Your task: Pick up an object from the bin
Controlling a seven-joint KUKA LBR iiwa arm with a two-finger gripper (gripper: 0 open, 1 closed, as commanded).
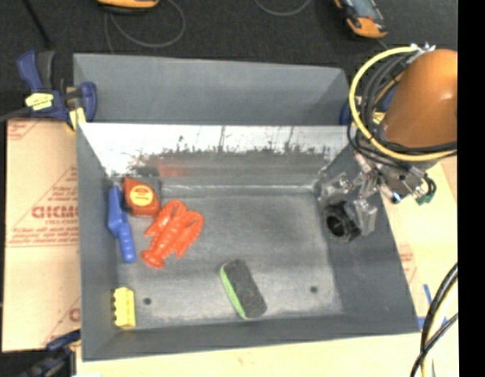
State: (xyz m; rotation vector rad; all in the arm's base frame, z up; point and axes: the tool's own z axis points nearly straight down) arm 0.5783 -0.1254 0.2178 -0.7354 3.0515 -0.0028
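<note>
A: Entry: grey bin (211, 93), contents from the left wall?

B: Blue-handled tool (117, 226) lying lengthwise close to the left wall. Below it, in the near left corner, a small yellow block (123, 307), well apart from the rest. Just right of the tool's upper end, an orange and black case (140, 195), touching or nearly touching it.

A: Next?

B: Red toy lobster (173, 234), flat on the floor, just below and right of the orange case, beside the blue tool. Further right, near the front wall, a black pad with a green edge (242, 289), lying at a slant, alone.

A: And the pincer?

B: Pincer (348, 214) is low at the bin's right side, by the right wall, over bare floor. The black pad is the nearest thing, down and to its left, clearly apart. How far open it is: cannot tell. Nothing seen held. A dark round shape sits at its lower end; cannot tell whether that belongs to the robot.

A: Above it?

B: Orange cover (423, 100) with looped cables (364, 93), over the bin's right rim.
</note>
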